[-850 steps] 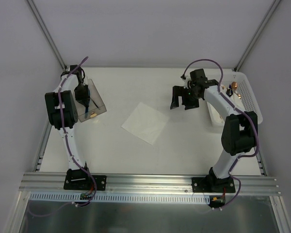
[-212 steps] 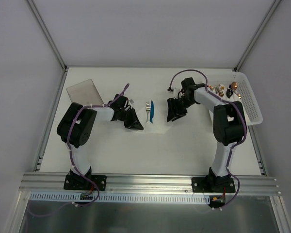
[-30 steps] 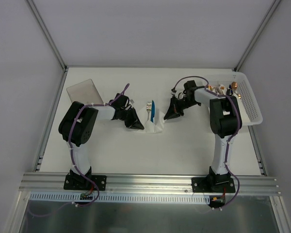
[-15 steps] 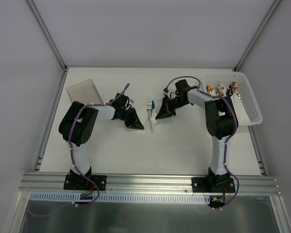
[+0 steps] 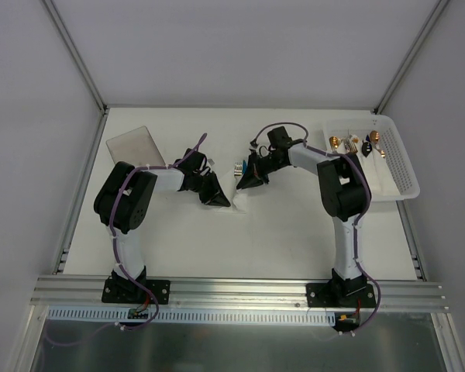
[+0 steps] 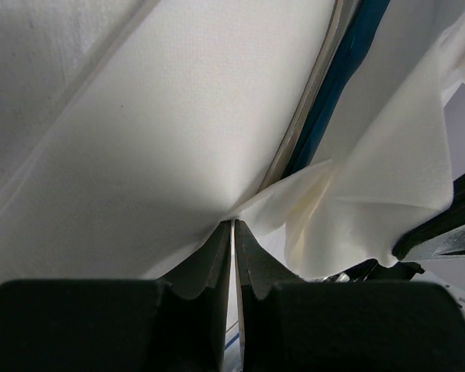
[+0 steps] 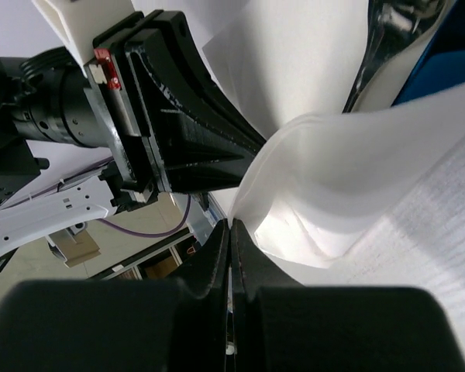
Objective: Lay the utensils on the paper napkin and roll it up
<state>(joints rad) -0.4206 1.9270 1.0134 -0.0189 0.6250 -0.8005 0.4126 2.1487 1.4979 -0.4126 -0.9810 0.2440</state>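
Both pincers clamp paper napkin (image 6: 178, 139) edges: left gripper (image 5: 223, 202) left, right gripper (image 5: 240, 184) right, raised over fork (image 6: 337, 77); bare table (image 5: 279, 232) nearer.

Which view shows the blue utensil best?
Left wrist: the utensil shows a long stretch of blue between napkin folds. Right wrist catches the fork's tines and a blue corner; top external shows only a sliver.

The white table (image 5: 294, 232) carries the paper napkin (image 5: 242, 203). Left of the napkin lies a clear container (image 5: 132, 147), and right of it a white basket (image 5: 401, 159).
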